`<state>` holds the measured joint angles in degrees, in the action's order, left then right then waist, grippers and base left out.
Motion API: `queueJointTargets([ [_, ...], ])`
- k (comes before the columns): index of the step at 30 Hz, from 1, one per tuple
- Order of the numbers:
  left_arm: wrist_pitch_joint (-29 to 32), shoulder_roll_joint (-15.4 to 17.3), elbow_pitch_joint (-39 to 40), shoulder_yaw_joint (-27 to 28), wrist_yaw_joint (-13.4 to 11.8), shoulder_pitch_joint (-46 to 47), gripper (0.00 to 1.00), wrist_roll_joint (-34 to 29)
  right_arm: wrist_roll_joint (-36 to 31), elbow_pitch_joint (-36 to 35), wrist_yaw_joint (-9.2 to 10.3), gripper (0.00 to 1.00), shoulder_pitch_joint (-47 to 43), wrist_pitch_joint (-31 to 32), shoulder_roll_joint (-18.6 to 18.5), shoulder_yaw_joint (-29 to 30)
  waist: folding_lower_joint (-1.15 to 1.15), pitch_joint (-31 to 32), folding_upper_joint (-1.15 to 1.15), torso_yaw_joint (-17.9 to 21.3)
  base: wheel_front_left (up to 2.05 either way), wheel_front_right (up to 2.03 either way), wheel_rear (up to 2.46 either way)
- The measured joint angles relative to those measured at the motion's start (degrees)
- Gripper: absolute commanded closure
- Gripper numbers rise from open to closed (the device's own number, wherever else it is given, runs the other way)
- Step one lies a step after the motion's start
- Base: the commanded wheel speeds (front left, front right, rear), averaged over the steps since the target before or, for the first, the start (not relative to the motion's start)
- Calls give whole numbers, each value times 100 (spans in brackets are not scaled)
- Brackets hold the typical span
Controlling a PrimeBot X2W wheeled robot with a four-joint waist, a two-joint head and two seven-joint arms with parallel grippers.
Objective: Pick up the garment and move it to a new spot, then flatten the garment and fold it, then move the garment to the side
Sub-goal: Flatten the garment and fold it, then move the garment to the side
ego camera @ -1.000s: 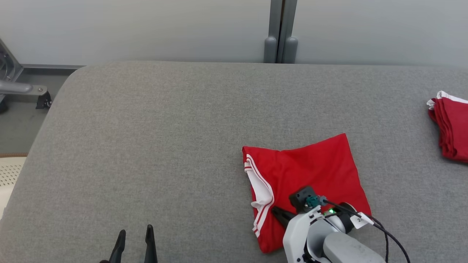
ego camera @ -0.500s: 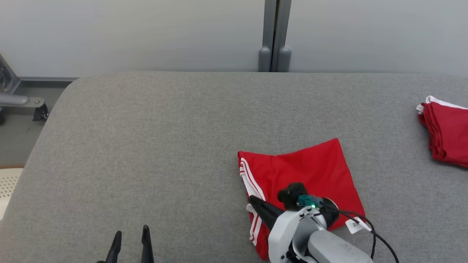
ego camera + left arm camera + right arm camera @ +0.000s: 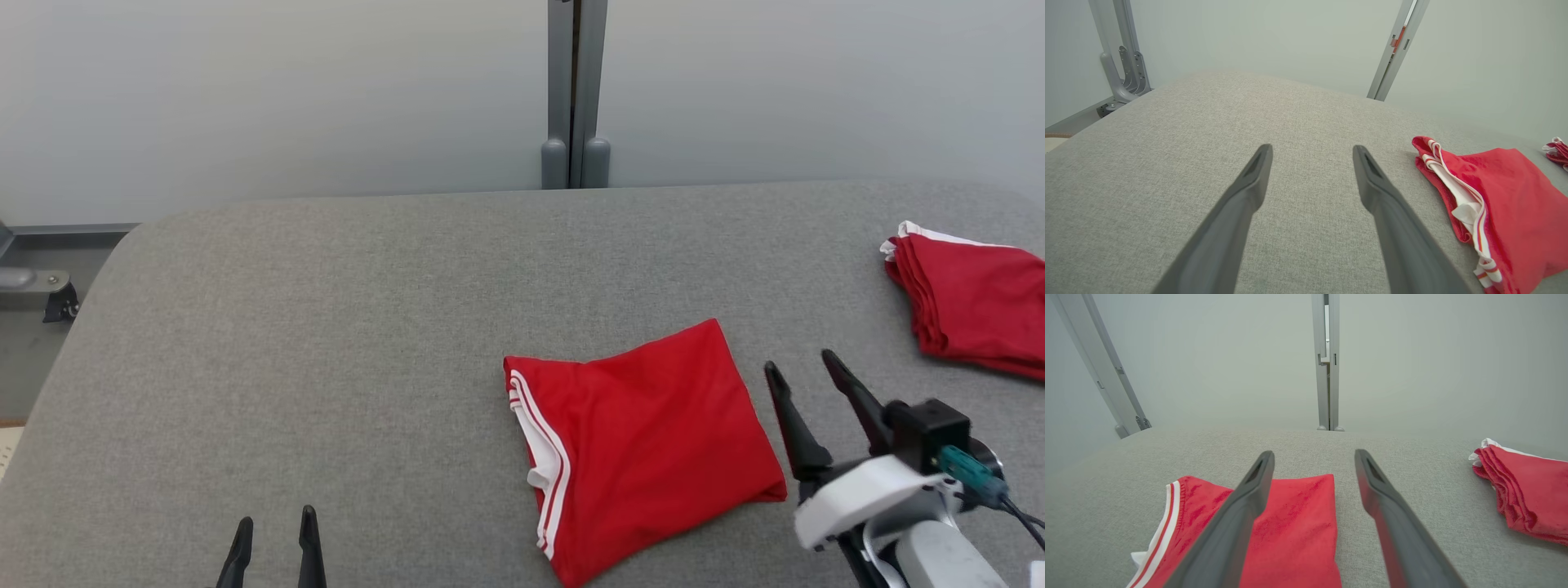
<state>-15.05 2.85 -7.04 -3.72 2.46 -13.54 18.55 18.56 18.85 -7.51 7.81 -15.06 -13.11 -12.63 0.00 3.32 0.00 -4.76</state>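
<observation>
A red garment [image 3: 645, 441] with white-striped trim lies folded into a rough square on the grey padded table [image 3: 326, 343]. It also shows in the left wrist view [image 3: 1506, 204] and the right wrist view [image 3: 1286, 526]. My right gripper [image 3: 800, 367] stands open just right of the garment, holding nothing, its fingers apart in its own view [image 3: 1312, 455]. My left gripper [image 3: 274, 523] is open near the table's front edge, well left of the garment, with bare fabric between its fingers [image 3: 1257, 171].
A stack of folded red garments [image 3: 971, 298] lies at the table's far right, seen too in the right wrist view [image 3: 1527, 490]. A grey post [image 3: 574, 90] rises behind the table against the pale wall. Metal frame parts [image 3: 33, 286] stand off the left edge.
My right gripper has lifted off the garment's near edge and swung to its right side, now open. The head camera has tilted, so the whole scene sits lower. The left gripper has stayed put.
</observation>
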Motion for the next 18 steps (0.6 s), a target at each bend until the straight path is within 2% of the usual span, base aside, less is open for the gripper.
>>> queueJointTargets([
  [3,0,0,-33,-5,67,2,0,-58,-230,-399,0,0,-521,0,52,651,0,15,0,12,0,0,0],
  [7,0,-1,-102,-24,155,5,0,-96,-383,-552,0,0,-1027,0,201,1141,0,15,0,32,0,0,0],
  [18,0,0,-196,-78,216,9,0,-87,-491,-291,0,0,-1323,0,430,1314,0,-31,0,242,0,0,0],
])
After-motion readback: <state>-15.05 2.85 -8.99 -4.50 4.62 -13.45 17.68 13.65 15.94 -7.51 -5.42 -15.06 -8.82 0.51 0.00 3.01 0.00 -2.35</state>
